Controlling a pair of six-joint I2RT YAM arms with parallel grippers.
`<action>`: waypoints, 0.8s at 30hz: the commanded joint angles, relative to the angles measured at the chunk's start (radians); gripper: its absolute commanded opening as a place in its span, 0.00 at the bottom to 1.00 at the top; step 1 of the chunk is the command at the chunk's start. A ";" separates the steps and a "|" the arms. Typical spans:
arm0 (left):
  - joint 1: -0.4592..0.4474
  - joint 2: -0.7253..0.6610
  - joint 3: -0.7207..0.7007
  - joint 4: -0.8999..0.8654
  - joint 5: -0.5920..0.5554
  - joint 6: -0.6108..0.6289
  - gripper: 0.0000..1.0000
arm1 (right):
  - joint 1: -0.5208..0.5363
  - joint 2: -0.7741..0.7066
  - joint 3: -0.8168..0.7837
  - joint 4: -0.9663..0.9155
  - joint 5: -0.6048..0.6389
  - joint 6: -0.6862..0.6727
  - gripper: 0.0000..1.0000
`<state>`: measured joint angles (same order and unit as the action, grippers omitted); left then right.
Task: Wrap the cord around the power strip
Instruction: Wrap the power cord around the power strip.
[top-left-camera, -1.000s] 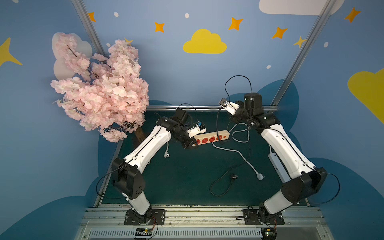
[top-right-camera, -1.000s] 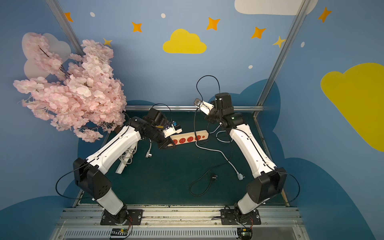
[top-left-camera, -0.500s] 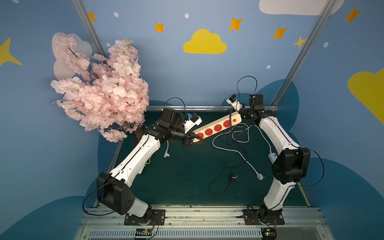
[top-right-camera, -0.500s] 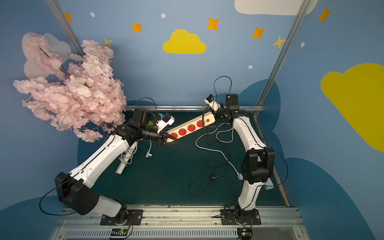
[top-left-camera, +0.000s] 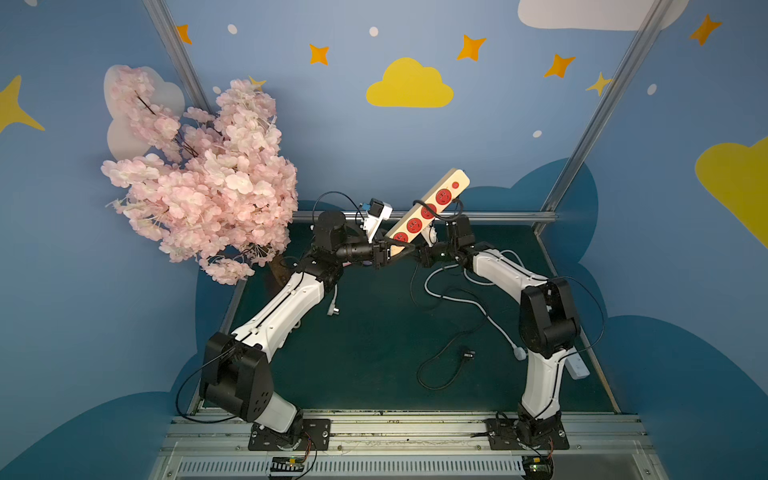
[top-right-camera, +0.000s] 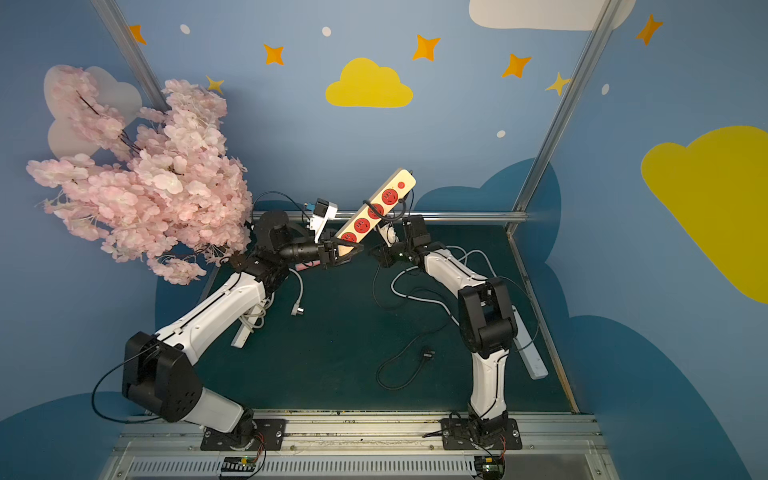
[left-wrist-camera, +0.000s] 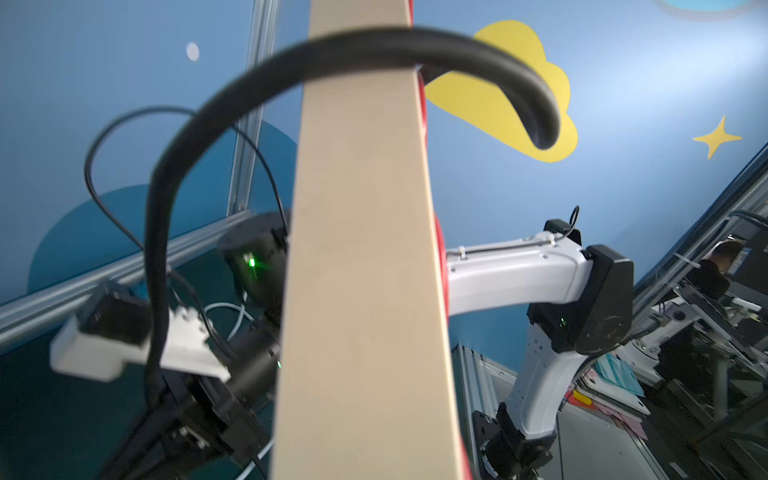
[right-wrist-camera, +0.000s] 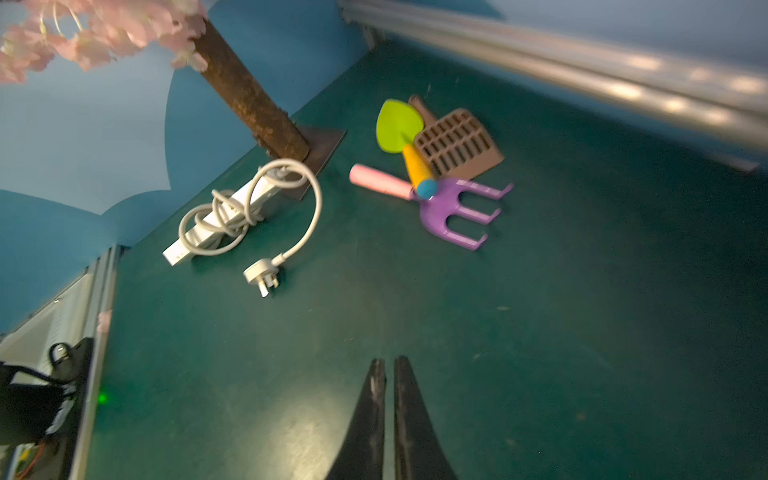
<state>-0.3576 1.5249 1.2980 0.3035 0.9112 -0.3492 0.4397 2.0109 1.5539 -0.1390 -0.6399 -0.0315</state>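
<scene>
Driving this one remote, here's where I'm at. The left gripper (top-left-camera: 384, 255) is clamped on the bottom end of the strip (top-left-camera: 430, 208). The strip sticks up at a slant out of the jaws, sockets facing the top cameras.

The cord (left-wrist-camera: 374, 45) makes one loose loop over the strip about midway, well up from the left jaws and just above the right gripper (right-wrist-camera: 389, 368). The right jaws are pressed together. From its own wrist cam I see nothing between the tips. The cord does drop toward them in the left wrist view, but I can't tell if it's pinched. The rest trails down to the plug (top-left-camera: 469, 354), well below both grippers.

My read: the strip is rigid, light, smooth plastic, so an end grip could let it twist. The cord looks thick, rubbery and springy, so it'll probably uncoil if it goes slack. I'd grab it close below the loop and keep tension.
</scene>
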 joint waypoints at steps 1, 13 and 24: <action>0.044 -0.043 0.079 0.172 -0.066 0.005 0.03 | -0.031 0.020 -0.032 -0.144 0.129 0.035 0.00; 0.238 -0.158 0.128 -0.167 -0.255 0.115 0.02 | -0.084 -0.034 -0.029 -0.453 0.467 -0.082 0.00; 0.112 0.020 0.245 -0.796 -0.858 0.626 0.03 | 0.169 -0.423 -0.152 -0.309 0.802 -0.579 0.00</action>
<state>-0.2230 1.4933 1.5234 -0.3733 0.2657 0.0990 0.5819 1.7035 1.4136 -0.4755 0.0296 -0.4175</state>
